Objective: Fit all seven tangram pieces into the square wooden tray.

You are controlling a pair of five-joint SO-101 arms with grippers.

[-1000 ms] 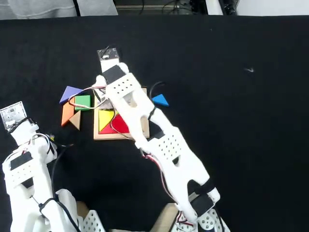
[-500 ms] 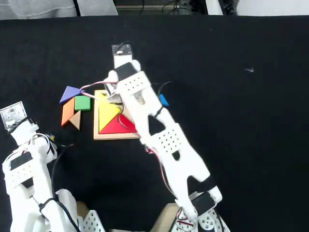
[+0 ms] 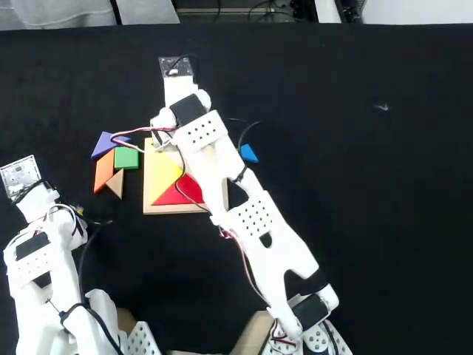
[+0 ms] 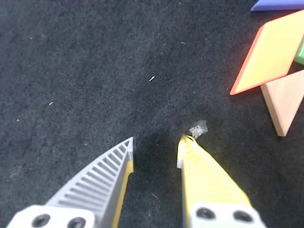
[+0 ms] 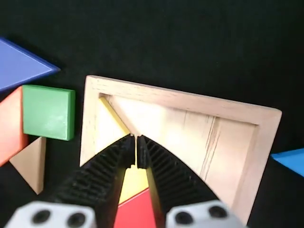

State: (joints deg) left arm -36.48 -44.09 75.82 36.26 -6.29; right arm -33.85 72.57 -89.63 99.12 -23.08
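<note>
1. The left gripper (image 4: pixel 156 142) hangs low over the black table (image 4: pixel 71 57) at the near left. Its fingers are spread apart and nothing sits between them.
2. Four loose pieces lie in a cluster on the table, just left of the tray.
   - The purple triangle (image 3: pixel 109 142) is the farthest back.
   - The green square (image 3: pixel 126 157) sits in front of it, a thin gap away from the tray's left rim.
   - The orange parallelogram (image 3: pixel 103 171) lies left of the green square.
   - The pale wooden triangle (image 3: pixel 116 183) rests against the parallelogram's near edge.
3. The square wooden tray (image 3: pixel 181 208) lies flat on the table, left of centre, and holds two pieces.
   - The yellow triangle (image 3: pixel 164 174) lies along the left wall.
   - The red triangle (image 3: pixel 181 194) lies along the near wall and meets the yellow one edge to edge.
   - In the right wrist view, the far right part of the tray floor is bare wood.
4. The right gripper (image 5: pixel 134 138) hovers over the tray's far left corner. Its black fingers are drawn almost together, leaving only a slit. It grips nothing, and its tips are above the yellow triangle's slanted edge.
5. The small blue triangle (image 3: pixel 249 154) lies on the table just right of the tray, apart from the rim.
</note>
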